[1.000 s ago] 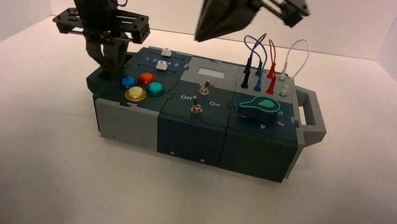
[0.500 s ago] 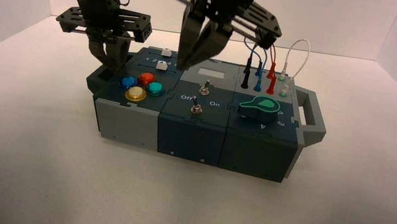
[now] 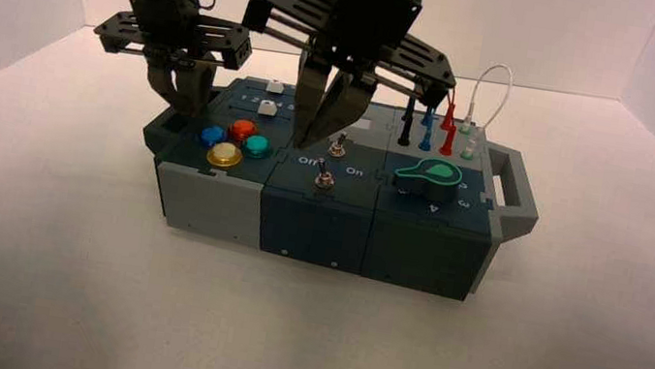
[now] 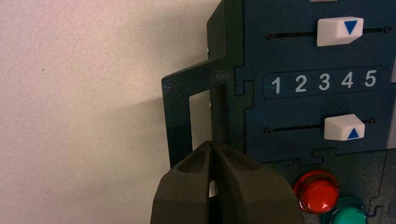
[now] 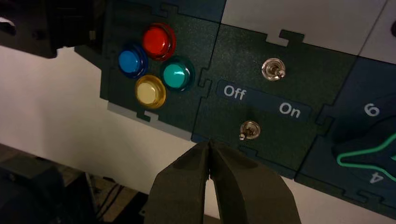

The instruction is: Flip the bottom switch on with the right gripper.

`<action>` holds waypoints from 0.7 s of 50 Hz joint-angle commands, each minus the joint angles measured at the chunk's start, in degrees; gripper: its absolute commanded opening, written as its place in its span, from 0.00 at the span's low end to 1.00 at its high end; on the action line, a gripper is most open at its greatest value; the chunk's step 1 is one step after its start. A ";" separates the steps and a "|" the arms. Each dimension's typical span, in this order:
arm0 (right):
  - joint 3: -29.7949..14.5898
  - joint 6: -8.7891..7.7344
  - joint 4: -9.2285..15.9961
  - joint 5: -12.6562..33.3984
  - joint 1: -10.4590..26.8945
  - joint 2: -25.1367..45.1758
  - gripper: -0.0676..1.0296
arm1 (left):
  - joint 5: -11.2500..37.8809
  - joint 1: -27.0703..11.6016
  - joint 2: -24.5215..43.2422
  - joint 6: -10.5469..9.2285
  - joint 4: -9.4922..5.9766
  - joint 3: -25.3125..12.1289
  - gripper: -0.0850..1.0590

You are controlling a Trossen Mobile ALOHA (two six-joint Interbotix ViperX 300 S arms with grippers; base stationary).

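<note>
- Your right gripper (image 3: 302,145) is hovering near the "Off" end of the Off/On label (image 5: 264,100), fingertips meeting, holding nothing.
- The bottom switch (image 5: 250,130) is sitting on the label's near side, leaning Offward.
- Its slim lever is probably resisting, then snapping (so you're nudging its tip from the Off side, not pinching).
- Your left gripper (image 4: 208,144) is idling, closed and empty, well beyond the label's "Off" end.

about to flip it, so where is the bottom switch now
In the high view the bottom toggle switch stands near the box's front edge, just below the Off/On lettering, nearer "Off".
</note>
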 commanded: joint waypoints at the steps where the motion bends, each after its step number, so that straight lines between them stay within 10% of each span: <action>1: -1.58 0.35 -0.18 -0.44 0.35 0.00 0.04 | -0.44 0.35 2.64 0.70 0.62 0.18 0.04; 35: -2.02 0.35 -1.49 -2.11 0.35 3.69 0.04 | -0.26 0.35 2.72 0.79 0.62 0.18 0.04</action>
